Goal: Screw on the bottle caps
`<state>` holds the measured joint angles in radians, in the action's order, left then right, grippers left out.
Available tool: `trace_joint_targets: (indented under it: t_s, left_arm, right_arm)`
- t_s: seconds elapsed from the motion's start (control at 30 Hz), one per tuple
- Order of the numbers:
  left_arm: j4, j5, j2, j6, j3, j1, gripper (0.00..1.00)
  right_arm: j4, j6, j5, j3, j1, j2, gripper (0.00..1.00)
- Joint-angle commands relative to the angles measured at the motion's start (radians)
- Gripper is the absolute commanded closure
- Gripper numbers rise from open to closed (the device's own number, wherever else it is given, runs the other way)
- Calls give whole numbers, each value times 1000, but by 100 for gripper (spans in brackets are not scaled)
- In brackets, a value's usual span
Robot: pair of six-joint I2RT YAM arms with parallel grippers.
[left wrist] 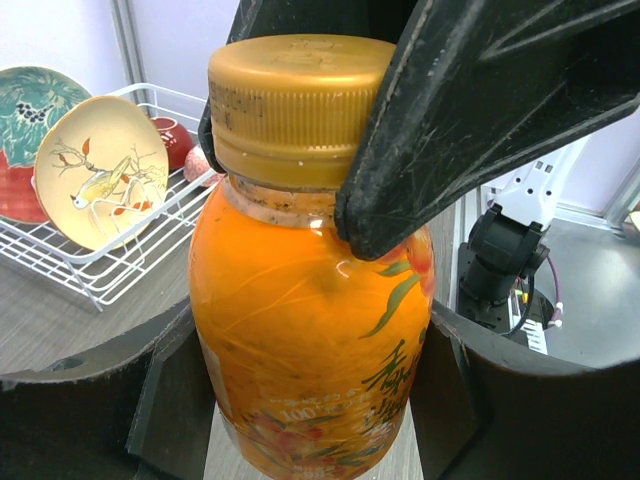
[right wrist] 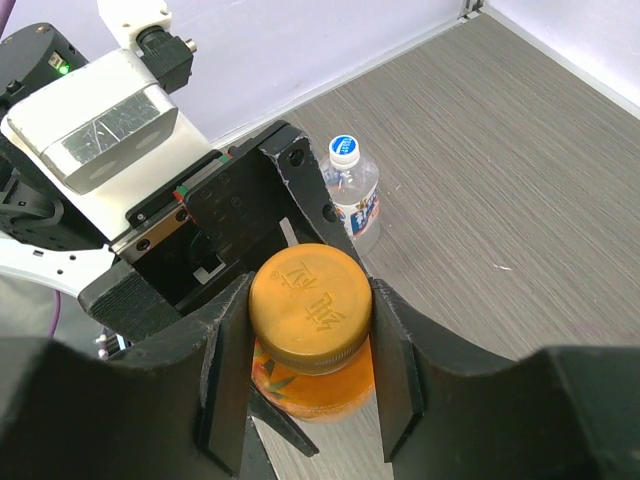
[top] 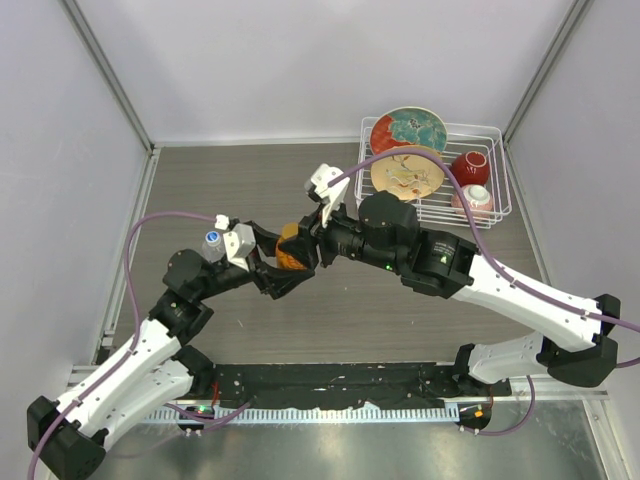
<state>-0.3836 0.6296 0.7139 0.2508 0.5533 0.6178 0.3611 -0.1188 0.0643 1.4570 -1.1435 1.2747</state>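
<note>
My left gripper (top: 282, 262) is shut on the squat orange bottle (left wrist: 310, 330) and grips its body from both sides, holding it upright. The amber-orange cap (right wrist: 310, 305) sits on the bottle's neck. My right gripper (right wrist: 310, 375) is shut on this cap, with its fingers (left wrist: 480, 120) pressed against the cap's sides. In the top view both grippers meet at the orange bottle (top: 291, 250) at mid-table. The clear water bottle (right wrist: 355, 195) stands just behind, with the white cap (right wrist: 345, 150) on its neck. It also shows in the top view (top: 213, 243), left of my left gripper.
A white wire rack (top: 497, 170) at the back right holds two patterned plates (top: 408, 150), a red bowl (top: 470, 166) and a pale bowl (top: 474, 201). The rack (left wrist: 90, 270) also shows behind the bottle in the left wrist view.
</note>
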Motion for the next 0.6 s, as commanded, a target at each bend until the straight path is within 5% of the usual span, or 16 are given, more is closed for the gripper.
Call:
trace_joint_targets:
  t_s: [0.0, 0.03, 0.1, 0.23, 0.37, 0.57]
  left_arm:
    - [-31, -53, -30, -15, -1, 2, 79]
    - [-26, -104, -34, -13, -3, 2, 65]
    - [-21, -161, -54, -13, -12, 2, 56]
    - [-15, -292, -85, -16, -36, -1, 2]
    - [-24, -376, -94, -73, -52, 0, 0]
    - [-28, -539, -122, -94, -72, -1, 0]
  right_arm:
    - [-37, 10, 12, -7, -4, -6, 90]
    - [-33, 14, 35, -7, -4, -8, 92]
    - [-25, 40, 63, -11, -4, -11, 93]
    - [-22, 80, 241, -26, -4, -8, 98]
    - [-92, 105, 432, -111, 10, -3, 99]
    - [-239, 58, 385, -233, 106, 8, 99]
